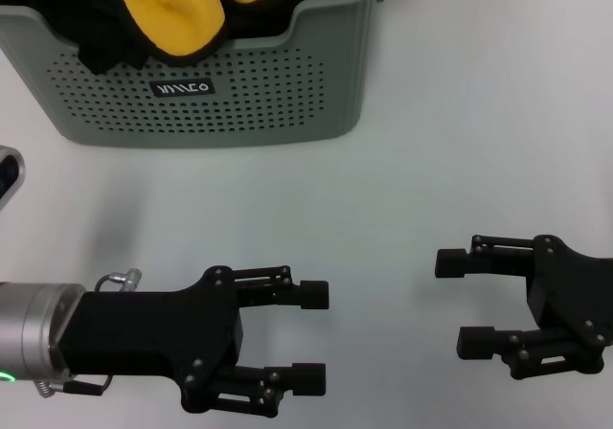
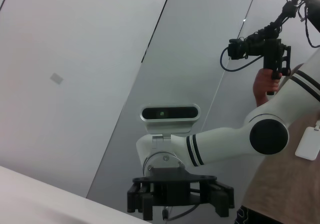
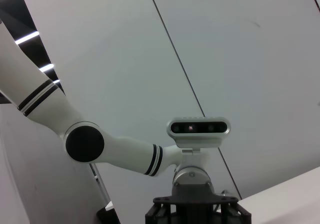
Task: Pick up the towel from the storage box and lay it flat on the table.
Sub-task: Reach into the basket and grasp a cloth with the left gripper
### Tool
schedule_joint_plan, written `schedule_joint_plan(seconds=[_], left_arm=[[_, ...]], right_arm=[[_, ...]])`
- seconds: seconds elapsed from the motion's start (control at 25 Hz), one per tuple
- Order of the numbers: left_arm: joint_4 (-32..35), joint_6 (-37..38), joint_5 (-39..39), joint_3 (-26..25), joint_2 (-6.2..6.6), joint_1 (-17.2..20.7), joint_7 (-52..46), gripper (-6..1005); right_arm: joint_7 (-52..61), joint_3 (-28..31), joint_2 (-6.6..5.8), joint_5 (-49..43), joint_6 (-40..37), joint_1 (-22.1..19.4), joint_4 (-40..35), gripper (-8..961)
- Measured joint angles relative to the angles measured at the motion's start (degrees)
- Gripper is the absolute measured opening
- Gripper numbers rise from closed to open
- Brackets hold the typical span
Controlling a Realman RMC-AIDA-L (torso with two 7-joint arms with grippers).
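The towel (image 1: 182, 8) lies crumpled in the storage box (image 1: 287, 103), its bright yellow face up and dark cloth around and under it. The box stands at the far left of the white table (image 1: 402, 190), its black label facing me. My left gripper (image 1: 311, 337) is open and empty low over the near left of the table, well short of the box. My right gripper (image 1: 462, 302) is open and empty over the near right, its fingers pointing at the left gripper. The left wrist view shows the right gripper (image 2: 180, 196) farther off, and the right wrist view shows the left arm's wrist (image 3: 192, 211).
A dark device with a pale rim (image 1: 8, 175) pokes in at the table's left edge. A person holding a camera rig (image 2: 265, 49) stands beyond the right arm. Bare table lies between the grippers and the box.
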Motion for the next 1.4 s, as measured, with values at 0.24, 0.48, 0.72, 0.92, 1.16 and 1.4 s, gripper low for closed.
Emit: schedule_joint_plan(seconds=[0.24, 0.48, 0.72, 0.92, 1.16, 1.4], left_arm=[[-0.1, 0.0, 0.0, 0.0, 0.0, 0.1, 0.0, 772], [-0.1, 0.0, 0.0, 0.0, 0.02, 0.1, 0.0, 771], [0.0, 0.0, 0.0, 0.0, 0.03, 0.1, 0.0, 770], [-0.2, -0.4, -0.6, -1.6, -0.05, 0.1, 0.7, 769], [-3.1, -4.1, -4.1, -18.4, -2.63, 1.4, 2.7, 768], [-3.6, -7.5, -7.0, -24.2, -3.28, 1.9, 3.4, 767]], right_arm=[[0.0, 0.0, 0.0, 0.0, 0.0, 0.0, 0.0, 783], [0.0, 0.0, 0.0, 0.1, 0.0, 0.0, 0.0, 782], [0.0, 0.0, 0.0, 0.1, 0.2, 0.0, -0.1, 782], [0.0, 0.2, 0.0, 0.3, 0.4, 0.0, -0.1, 782], [-0.4, 0.6, 0.02, 0.3, 0.5, 0.0, 0.2, 782], [-0.8, 0.6, 0.31, 0.4, 1.1, -0.1, 0.4, 782]])
